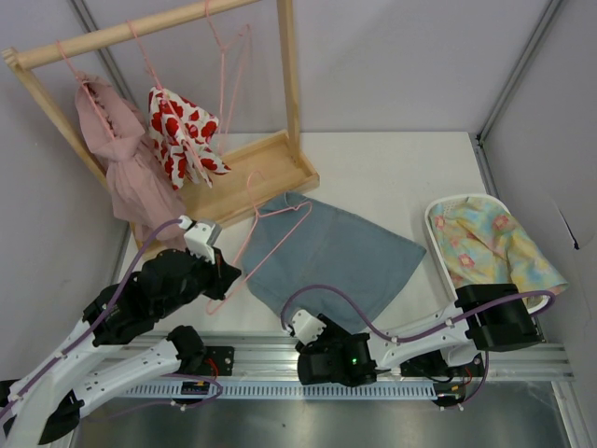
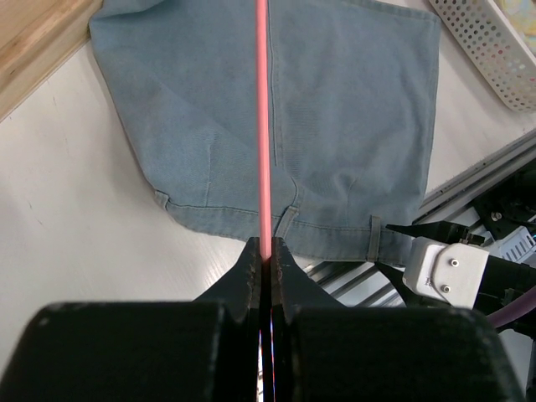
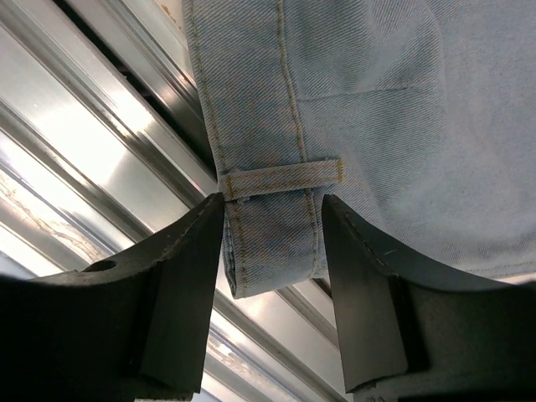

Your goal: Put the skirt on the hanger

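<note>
Top view, whole scene. The table (image 1: 392, 168) carries a wooden rack (image 1: 270, 173) at far left, a basket (image 1: 432, 233) at right, and between them the skirt (image 1: 336, 252). The skirt lies flat, with its waistband (image 2: 335, 239) at the near edge beside the rail (image 3: 100, 126). The hanger (image 2: 263, 126) is held above the skirt's left part, hook towards the rack.

Handling (judged). The skirt is light denim, soft and limp, though with more body than thin cloth, so it will sag from any single hold. The waistband is doubled and stitched, which makes it the firmest place to grip, near a belt loop (image 3: 280, 177). The hanger is thin, springy wire and is likely to swivel in a narrow grip.

Pincers. The left pincer (image 2: 266, 248) is closed tight on the hanger's wire, which runs straight away over the denim. The right pincer (image 3: 272, 209) stands open. Its fingers (image 3: 188, 251) flank the waistband's corner without pressing it, and it holds nothing.

Views compared. Only the top view gives the layout and the hanger's triangle, but neither pincer's gap can be read there. The left wrist view confirms the clamp on the wire and shows the waistband's full run. The right wrist view shows the cloth between open fingers and the stitching; the hanger is absent from it.
</note>
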Available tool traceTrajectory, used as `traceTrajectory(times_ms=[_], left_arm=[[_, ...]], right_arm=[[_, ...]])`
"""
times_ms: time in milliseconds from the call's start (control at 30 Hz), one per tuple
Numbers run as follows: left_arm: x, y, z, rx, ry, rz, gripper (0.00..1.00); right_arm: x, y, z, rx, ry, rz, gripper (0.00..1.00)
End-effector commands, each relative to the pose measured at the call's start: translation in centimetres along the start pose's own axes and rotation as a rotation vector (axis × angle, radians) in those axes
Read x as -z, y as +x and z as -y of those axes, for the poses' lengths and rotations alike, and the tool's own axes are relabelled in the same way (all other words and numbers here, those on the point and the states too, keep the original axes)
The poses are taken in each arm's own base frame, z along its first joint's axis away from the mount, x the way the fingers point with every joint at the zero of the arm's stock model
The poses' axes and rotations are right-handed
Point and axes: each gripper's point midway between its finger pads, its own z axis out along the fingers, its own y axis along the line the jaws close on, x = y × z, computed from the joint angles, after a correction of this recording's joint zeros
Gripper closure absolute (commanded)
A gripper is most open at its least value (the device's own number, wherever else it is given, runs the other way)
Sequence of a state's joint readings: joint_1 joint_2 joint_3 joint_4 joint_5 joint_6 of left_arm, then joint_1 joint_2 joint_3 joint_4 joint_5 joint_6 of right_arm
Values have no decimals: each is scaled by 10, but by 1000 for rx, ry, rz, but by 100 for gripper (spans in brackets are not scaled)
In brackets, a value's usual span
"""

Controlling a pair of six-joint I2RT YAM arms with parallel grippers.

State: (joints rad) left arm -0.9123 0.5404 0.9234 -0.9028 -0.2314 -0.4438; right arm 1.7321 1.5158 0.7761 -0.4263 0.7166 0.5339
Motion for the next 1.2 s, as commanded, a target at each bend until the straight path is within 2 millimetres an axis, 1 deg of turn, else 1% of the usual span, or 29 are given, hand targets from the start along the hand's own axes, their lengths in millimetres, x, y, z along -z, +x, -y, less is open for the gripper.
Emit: traceTrajectory(times_ms=[0, 67, 200, 300, 333, 467, 500, 533, 600, 633, 700, 733, 833, 867, 900, 933, 967, 1000, 1033, 1067, 1100, 1133, 1167], left_arm=[[-2, -10, 6, 3, 24, 40, 100], [-3, -9, 6, -1, 25, 36, 100], [-3, -11, 7, -3, 24, 42, 100], [-4, -11, 6, -4, 21, 42, 100], [-5, -10, 5, -2, 15, 43, 100], [-7, -10, 6, -1, 16, 45, 100], [-6, -11, 6, 0, 18, 49, 100], [-6, -11, 6, 0, 18, 49, 100], [-6, -11, 6, 0, 19, 49, 100], [-5, -12, 6, 2, 19, 52, 100], [-4, -13, 5, 5, 19, 59, 100], [-3, -13, 6, 11, 24, 65, 100], [-1, -14, 5, 16, 22, 72, 100], [-1, -15, 6, 15, 27, 73, 100], [-1, -15, 6, 13, 29, 72, 100], [2, -19, 8, 10, 36, 80, 100], [2, -20, 8, 7, 33, 78, 100], [3, -23, 9, 3, 35, 84, 100], [8, -29, 9, -5, 36, 97, 100], [9, -32, 10, -8, 33, 99, 100], [10, -35, 10, -18, 33, 103, 100], [13, -39, 12, -24, 43, 110, 100], [15, -43, 15, -33, 54, 113, 100]], right_arm=[[-2, -1, 4, 9, 8, 10, 45], [-3, 0, 2, 15, -3, 6, 45], [-3, 2, -2, 19, -22, -5, 39], [-2, 1, -3, 14, -28, -6, 39], [-3, 2, -2, 17, -26, -9, 43], [-3, 3, -2, 14, -29, -10, 52], [-4, 3, -1, 14, -26, -11, 56], [-5, 4, -1, 11, -25, -15, 63], [-6, 4, 1, 4, -16, -20, 70], [-7, 4, 3, 1, -10, -21, 82], [-5, 0, 9, -14, 13, -14, 96], [-1, -6, 12, -45, 17, 0, 100], [5, -20, 27, -133, 26, 28, 100], [14, -33, 33, -205, -2, 70, 100], [11, -35, 47, -263, 16, 74, 100], [13, -41, 54, -317, 6, 94, 100], [23, -53, 64, -386, -30, 135, 100], [21, -59, 84, -454, -6, 150, 100], [22, -61, 94, -492, -10, 166, 100], [24, -64, 102, -516, -30, 175, 100], [29, -73, 130, -595, -5, 219, 100], [30, -78, 142, -622, -6, 237, 100], [31, -82, 149, -643, -30, 245, 100]])
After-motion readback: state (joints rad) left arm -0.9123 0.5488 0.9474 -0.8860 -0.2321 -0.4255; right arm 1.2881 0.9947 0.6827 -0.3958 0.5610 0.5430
